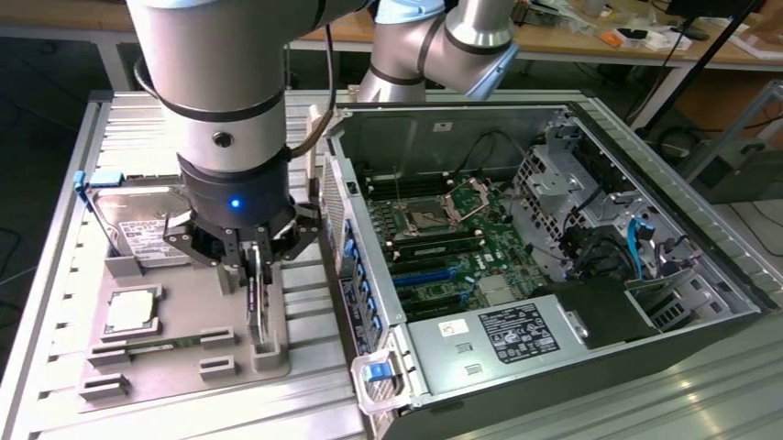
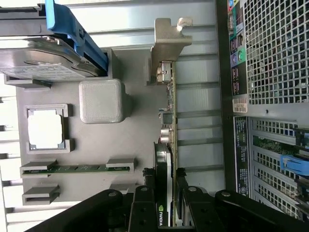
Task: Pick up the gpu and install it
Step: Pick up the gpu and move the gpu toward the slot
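Observation:
The gpu (image 1: 257,310) stands on its edge in a slot of the grey fixture tray (image 1: 183,321), left of the open computer case (image 1: 551,137) in the exterior view. My gripper (image 1: 251,268) comes straight down over it. In the wrist view I see the gpu (image 2: 166,121) edge-on, its silver bracket (image 2: 169,43) at the far end and the black cooler by my fingers. My gripper (image 2: 165,186) is shut on the card, one black finger (image 2: 146,193) pressed against each side. The card's lower edge still rests in the tray's holder.
The tray (image 2: 135,145) also holds a hard drive (image 1: 135,225) with a blue rail, a processor (image 1: 132,312) and a thin memory stick (image 1: 165,346). A grey block (image 2: 100,100) stands close beside the gpu. Inside the case lies the motherboard (image 1: 453,238) with blue slots (image 1: 423,273).

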Available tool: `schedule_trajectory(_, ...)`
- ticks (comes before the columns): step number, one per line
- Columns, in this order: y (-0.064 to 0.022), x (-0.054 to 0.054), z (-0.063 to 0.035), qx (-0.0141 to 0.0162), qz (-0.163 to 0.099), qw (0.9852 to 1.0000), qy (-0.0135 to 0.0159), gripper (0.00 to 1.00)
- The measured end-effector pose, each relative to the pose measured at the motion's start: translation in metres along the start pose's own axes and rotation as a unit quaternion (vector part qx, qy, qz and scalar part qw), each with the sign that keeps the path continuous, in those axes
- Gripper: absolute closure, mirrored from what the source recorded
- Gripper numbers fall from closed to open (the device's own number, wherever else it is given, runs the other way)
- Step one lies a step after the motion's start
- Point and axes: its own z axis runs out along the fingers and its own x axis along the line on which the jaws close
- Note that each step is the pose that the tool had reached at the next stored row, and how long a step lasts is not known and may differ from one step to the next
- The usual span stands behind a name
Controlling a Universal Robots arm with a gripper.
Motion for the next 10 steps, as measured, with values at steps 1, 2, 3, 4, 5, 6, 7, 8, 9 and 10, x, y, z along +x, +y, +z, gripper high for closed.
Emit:
schedule_trajectory(1,0.0000,0.000,-0.0029,0.0000,0.000,1.0000,0.0000,0.73)
schedule_trajectory(2,0.0001,0.000,-0.0053,0.0000,0.000,1.0000,0.0000,0.73)
schedule_trajectory(3,0.0001,0.000,-0.0072,0.0000,0.000,1.0000,0.0001,0.73)
schedule_trajectory(4,0.0001,0.000,-0.0094,0.0000,0.000,1.0000,0.0000,0.73)
schedule_trajectory(5,0.0001,0.000,-0.0117,0.0000,0.000,1.0000,0.0001,0.73)
schedule_trajectory(6,0.0002,0.000,-0.0145,0.0001,0.000,1.0000,0.0001,0.73)
schedule_trajectory(7,0.0002,0.000,-0.0167,0.0000,0.000,1.0000,0.0001,0.73)
schedule_trajectory(8,0.0002,0.000,-0.0187,0.0000,0.000,1.0000,0.0001,0.73)
schedule_trajectory(9,0.0002,-0.001,-0.0207,0.0000,0.000,1.0000,0.0001,0.73)
schedule_trajectory(10,0.0003,-0.001,-0.0231,0.0000,0.000,1.0000,0.0001,0.73)
